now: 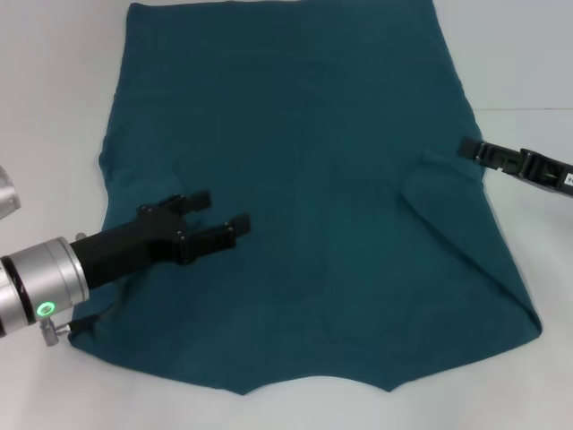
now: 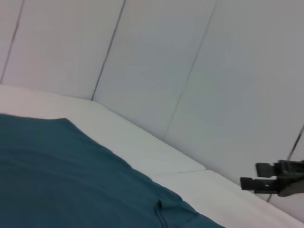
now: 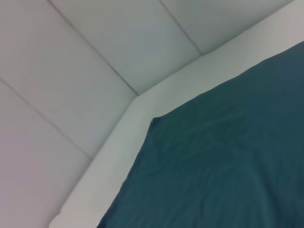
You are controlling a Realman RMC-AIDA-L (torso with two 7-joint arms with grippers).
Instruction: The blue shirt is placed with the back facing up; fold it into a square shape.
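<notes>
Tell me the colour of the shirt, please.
Plain dark teal-blue shirt; head view shows it best.

Blue shirt (image 1: 304,179) covers most of white table (image 1: 54,107); bare strips along both side edges.

My blue shirt (image 1: 313,179), dark teal, plain side up, spread flat on the white table, both sleeves folded inward, faint creases.
</notes>
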